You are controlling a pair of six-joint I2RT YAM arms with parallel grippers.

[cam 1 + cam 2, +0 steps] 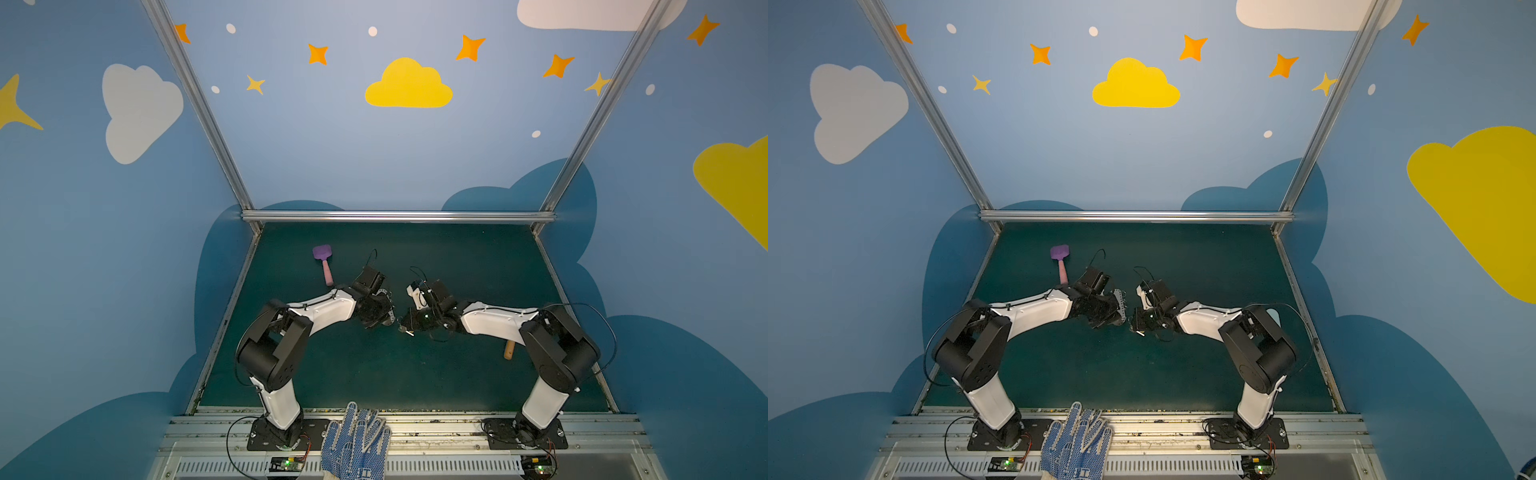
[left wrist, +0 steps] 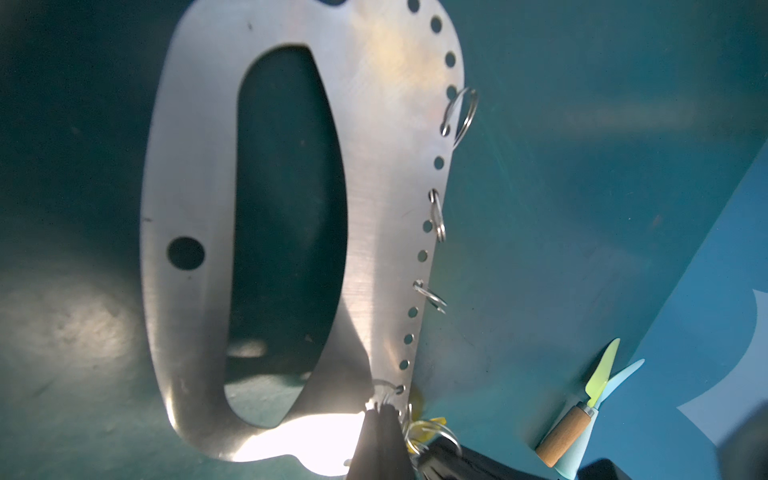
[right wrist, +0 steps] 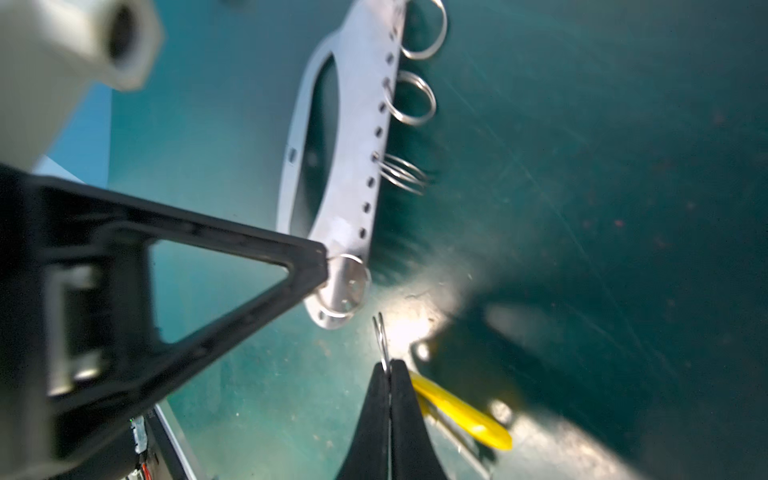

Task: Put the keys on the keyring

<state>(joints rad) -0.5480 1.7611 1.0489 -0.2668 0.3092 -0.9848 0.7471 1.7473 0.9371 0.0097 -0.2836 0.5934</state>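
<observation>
On the left of the dark green tabletop (image 1: pixel 457 257) lies a purple spatula with a pink handle (image 1: pixel 323 262). A pair of blue dotted gloves (image 1: pixel 355 440) lies on the front rail.

Near the middle, the left hand (image 2: pixel 380 411) is pinched tight on a small ring at one end of the flat grey metal D-shaped keyring (image 2: pixel 374 166). Both top views show only a thin edge of this plate. The left wrist view shows its whole face, with the long slot, the row of holes and more rings.

Just beside it, the right hand (image 3: pixel 390 365) is squeezed together on the thin wire ring of the keys (image 3: pixel 461 411). The right wrist view shows this grip plainly, with the yellow tag behind the fingers. The wire ring is near the plate's end but not touching it.

On the right, a wooden handle (image 1: pixel 509 350) pokes out from under the right arm. The left wrist view shows its pale green and blue blades.
</observation>
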